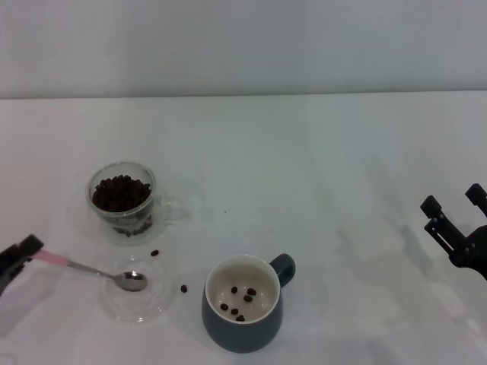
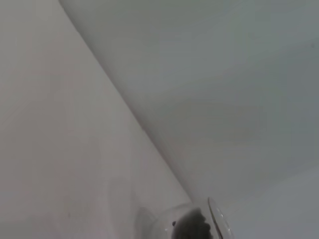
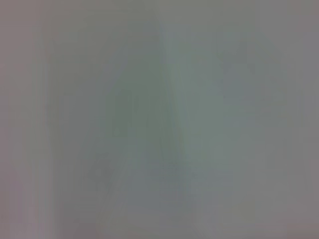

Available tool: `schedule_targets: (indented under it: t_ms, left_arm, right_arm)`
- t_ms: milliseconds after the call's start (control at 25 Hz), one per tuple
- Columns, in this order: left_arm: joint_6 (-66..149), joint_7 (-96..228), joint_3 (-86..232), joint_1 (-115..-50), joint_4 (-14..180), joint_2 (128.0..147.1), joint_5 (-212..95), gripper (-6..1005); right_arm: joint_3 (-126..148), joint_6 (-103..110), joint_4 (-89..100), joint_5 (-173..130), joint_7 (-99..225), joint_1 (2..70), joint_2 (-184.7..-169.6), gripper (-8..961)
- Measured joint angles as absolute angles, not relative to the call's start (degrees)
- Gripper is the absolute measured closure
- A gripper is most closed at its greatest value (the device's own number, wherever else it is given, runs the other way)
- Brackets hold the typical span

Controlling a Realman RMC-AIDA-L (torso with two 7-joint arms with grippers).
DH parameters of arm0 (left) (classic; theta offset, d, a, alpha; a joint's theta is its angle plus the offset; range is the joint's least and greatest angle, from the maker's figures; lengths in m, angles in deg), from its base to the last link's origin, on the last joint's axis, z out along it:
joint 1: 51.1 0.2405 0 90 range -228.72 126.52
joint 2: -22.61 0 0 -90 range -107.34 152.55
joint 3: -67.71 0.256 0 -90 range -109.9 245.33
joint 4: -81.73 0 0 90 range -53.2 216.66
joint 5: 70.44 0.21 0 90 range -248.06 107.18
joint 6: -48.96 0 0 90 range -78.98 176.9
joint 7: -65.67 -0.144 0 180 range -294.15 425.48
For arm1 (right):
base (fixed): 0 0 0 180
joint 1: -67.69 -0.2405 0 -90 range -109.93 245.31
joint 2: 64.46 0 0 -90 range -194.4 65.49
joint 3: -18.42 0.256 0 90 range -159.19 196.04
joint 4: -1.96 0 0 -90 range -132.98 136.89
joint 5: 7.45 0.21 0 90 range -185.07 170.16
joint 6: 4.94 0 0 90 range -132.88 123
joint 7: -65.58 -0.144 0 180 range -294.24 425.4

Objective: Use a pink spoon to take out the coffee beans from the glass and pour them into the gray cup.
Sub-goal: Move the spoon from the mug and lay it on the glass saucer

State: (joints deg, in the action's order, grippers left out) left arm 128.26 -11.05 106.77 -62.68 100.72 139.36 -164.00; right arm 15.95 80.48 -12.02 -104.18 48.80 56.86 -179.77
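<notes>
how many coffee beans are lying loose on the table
2: one loose bean lies between the glass and the spoon; the other lies just left of the gray cup.

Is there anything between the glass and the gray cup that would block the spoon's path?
Nothing visible does. Between the glass and the gray cup lie only bare table and two stray beans. The spoon, in the left tool, rests its bowl on a clear disc.

Head cam looks down over table (image 1: 319,152); left wrist cam low, shares glass (image 1: 122,201); right wrist shows only blur.
</notes>
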Motion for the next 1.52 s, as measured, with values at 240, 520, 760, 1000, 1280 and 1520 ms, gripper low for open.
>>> schedule_targets:
  t_ms: [240, 520, 760, 1000, 1280, 1520]
  left_arm:
    - [125.4, -12.0, 106.8, -64.0, 100.6, 140.3, -161.5, 812]
    - [123.8, -15.2, 106.7, -64.7, 100.4, 140.83, -160.8, 778]
    - [123.8, -16.2, 106.7, -65.4, 99.3, 140.96, -160.7, 748]
    - [123.7, -17.1, 106.4, -65.4, 99.2, 141.08, -161.0, 718]
    - [123.3, -19.3, 106.3, -65.2, 99.1, 141.08, -161.2, 600]
    - [123.4, -19.5, 106.6, -65.8, 99.1, 141.08, -161.0, 470]
  right_arm:
    - [15.9, 80.3, -12.0, -104.1, 48.8, 56.9, -179.77, 95]
    - [15.8, 80.3, -12.0, -104.0, 48.8, 57.2, -179.77, 96]
    - [15.8, 80.3, -12.0, -104.0, 48.8, 57.2, -179.77, 96]
    - [15.8, 80.3, -12.0, -104.0, 48.8, 57.2, -179.77, 96]
    - [15.8, 80.3, -12.0, -104.0, 48.8, 57.2, -179.77, 96]
    - [15.8, 80.3, -12.0, -104.0, 48.8, 57.2, -179.77, 96]
